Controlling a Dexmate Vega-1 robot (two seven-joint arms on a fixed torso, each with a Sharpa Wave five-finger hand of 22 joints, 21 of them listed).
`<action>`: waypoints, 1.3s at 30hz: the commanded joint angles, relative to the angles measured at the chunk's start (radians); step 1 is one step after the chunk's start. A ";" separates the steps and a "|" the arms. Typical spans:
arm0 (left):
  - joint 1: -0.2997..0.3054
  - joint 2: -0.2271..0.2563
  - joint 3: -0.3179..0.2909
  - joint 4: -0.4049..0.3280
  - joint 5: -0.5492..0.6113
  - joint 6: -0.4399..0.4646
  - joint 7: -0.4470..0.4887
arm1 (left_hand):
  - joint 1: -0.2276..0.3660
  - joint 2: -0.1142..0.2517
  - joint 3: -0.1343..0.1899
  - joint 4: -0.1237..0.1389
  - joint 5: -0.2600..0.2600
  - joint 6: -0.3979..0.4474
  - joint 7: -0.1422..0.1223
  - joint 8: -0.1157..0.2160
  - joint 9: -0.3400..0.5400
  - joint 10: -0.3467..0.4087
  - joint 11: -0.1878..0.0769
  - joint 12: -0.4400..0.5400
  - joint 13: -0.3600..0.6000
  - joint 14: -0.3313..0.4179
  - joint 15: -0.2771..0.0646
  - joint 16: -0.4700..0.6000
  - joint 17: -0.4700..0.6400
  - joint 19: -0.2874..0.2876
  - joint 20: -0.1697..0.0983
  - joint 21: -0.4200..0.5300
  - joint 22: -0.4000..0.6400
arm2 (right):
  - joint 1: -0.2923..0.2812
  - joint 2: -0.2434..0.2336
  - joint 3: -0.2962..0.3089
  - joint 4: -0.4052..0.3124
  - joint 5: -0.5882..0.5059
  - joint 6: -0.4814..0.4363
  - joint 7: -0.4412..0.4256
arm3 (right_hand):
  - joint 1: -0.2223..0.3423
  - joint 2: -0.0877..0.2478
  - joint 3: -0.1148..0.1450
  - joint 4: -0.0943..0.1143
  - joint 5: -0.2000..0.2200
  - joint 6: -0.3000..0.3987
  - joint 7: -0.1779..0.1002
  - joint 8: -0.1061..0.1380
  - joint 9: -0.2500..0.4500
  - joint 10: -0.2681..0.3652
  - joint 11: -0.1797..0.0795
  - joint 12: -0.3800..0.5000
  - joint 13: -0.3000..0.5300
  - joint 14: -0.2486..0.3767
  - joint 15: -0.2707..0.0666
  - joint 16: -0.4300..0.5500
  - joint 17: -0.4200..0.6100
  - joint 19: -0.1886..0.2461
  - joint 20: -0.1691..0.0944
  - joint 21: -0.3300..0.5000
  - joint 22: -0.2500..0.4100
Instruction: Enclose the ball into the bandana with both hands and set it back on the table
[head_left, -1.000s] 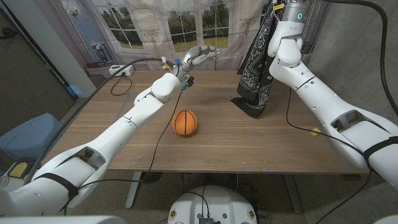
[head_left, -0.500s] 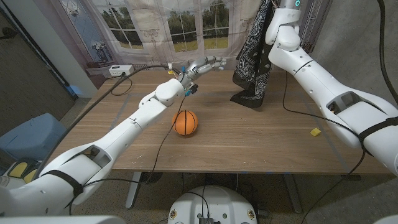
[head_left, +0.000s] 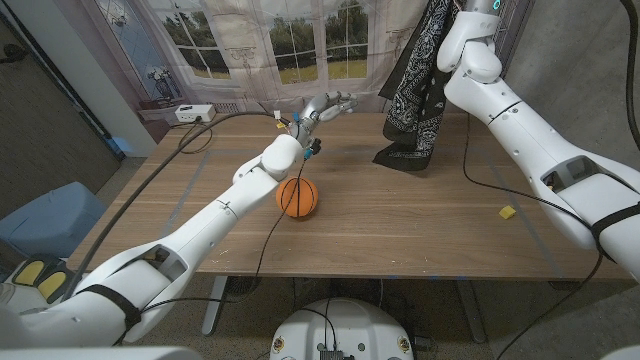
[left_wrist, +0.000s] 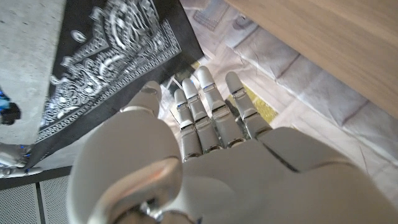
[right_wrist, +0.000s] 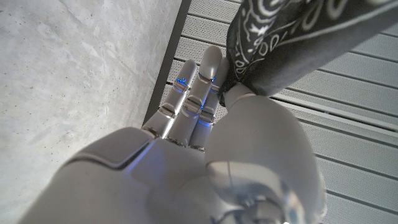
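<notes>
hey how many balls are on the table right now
1. An orange ball sits near the middle of the table, just beside the left arm's wrist. The hanging bandana touches the table at the far right and could hide something small behind it.

Table: wooden table (head_left: 400, 225), plank top.
Ball: orange ball (head_left: 297, 197) lay on it near the middle.
Bandana: black patterned bandana (head_left: 410, 155), its lower end resting on the far side.
Small item: yellow piece (head_left: 508, 212) near the right edge.
Cable: black cable (head_left: 195, 140) lay at the far left corner.
</notes>
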 joint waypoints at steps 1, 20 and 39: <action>-0.009 -0.091 0.017 0.056 0.128 0.022 0.309 | -0.006 -0.027 -0.022 -0.003 -0.001 -0.066 -0.005 -0.038 0.005 -0.043 0.003 -0.018 0.008 -0.033 -0.054 0.014 0.021 0.007 -0.002 0.007 0.004 | -0.034 0.009 0.003 -0.152 -0.023 -0.013 0.072 | 0.004 0.005 0.003 -0.008 0.007 0.021 0.017 -0.003 0.002 0.126 -0.118 -0.005 0.002 0.006 -0.073 0.000 0.004 -0.001 -0.014 0.011 -0.001; -0.098 -0.062 0.072 0.048 0.106 0.085 0.130 | -0.037 -0.067 -0.060 0.002 0.012 -0.199 -0.015 -0.124 0.012 -0.210 0.041 -0.069 0.027 -0.199 -0.008 -0.044 0.015 -0.076 0.014 -0.030 0.003 | -0.043 0.043 0.046 -0.210 0.077 0.160 0.193 | 0.002 0.004 -0.002 -0.012 0.015 0.025 0.015 -0.007 0.006 0.129 -0.117 -0.007 0.007 0.006 -0.073 -0.008 0.009 -0.009 -0.015 0.030 -0.006; -0.076 -0.060 0.050 0.036 0.108 0.107 0.185 | 0.012 -0.021 -0.040 -0.010 0.012 -0.112 0.001 -0.102 0.015 -0.160 0.033 -0.046 0.032 -0.167 -0.018 -0.010 0.023 -0.056 0.007 -0.029 0.004 | -0.041 0.060 0.150 -0.169 0.367 0.440 0.319 | 0.000 0.004 -0.005 -0.015 0.022 0.024 0.012 -0.011 0.012 0.131 -0.116 -0.012 0.011 0.010 -0.073 -0.012 0.013 -0.018 -0.016 0.044 -0.009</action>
